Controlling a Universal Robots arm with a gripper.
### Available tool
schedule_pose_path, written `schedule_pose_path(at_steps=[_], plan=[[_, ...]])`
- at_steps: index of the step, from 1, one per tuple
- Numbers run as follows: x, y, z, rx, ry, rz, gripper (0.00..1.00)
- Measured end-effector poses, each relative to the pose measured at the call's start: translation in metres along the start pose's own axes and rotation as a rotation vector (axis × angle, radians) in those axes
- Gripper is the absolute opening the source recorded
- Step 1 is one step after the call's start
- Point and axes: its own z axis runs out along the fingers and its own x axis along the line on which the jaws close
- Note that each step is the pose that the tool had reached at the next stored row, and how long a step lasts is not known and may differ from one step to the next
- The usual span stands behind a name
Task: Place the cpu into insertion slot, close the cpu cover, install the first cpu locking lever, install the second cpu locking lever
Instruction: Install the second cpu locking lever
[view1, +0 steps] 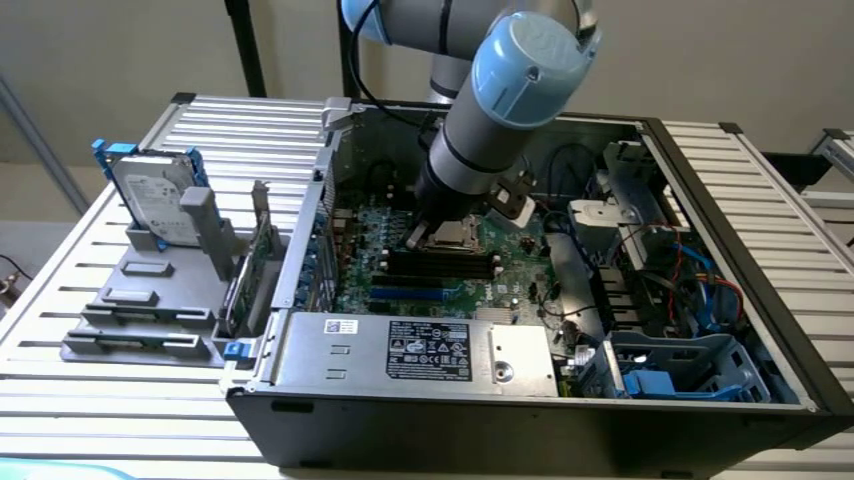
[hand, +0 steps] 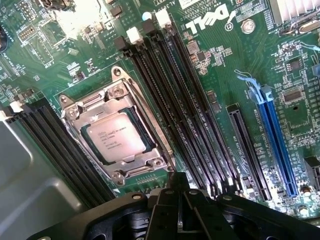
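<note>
Memory slots (hand: 165, 100) flank the cpu (hand: 116, 137) (cover (hand: 145, 150) closed).

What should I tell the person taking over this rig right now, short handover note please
Hand: shut, holding nothing visible, poised above the motherboard just beside the socket.
The cpu: seated in the insertion slot, silvery face up.
The cpu cover: closed flat over the chip, framing it through its window.
Done: chip placed, cover down.
Left: I cannot tell from these views whether either locking lever is latched, so check both before moving on.
The open computer case sits on the slatted table.
</note>
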Motion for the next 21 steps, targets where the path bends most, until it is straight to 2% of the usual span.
schedule_pose_path(at_steps=[9, 18, 21], plan=[[-0.0006, 0.0012, 0.0047, 0.001, 0.0018, 0.0, 0.11], [0.0, 0.0012, 0.0067, 0.0059, 0.011, -0.003, 0.11], [0.0004, 0.0014, 0.0083, 0.0081, 0.0157, -0.004, 0.11]])
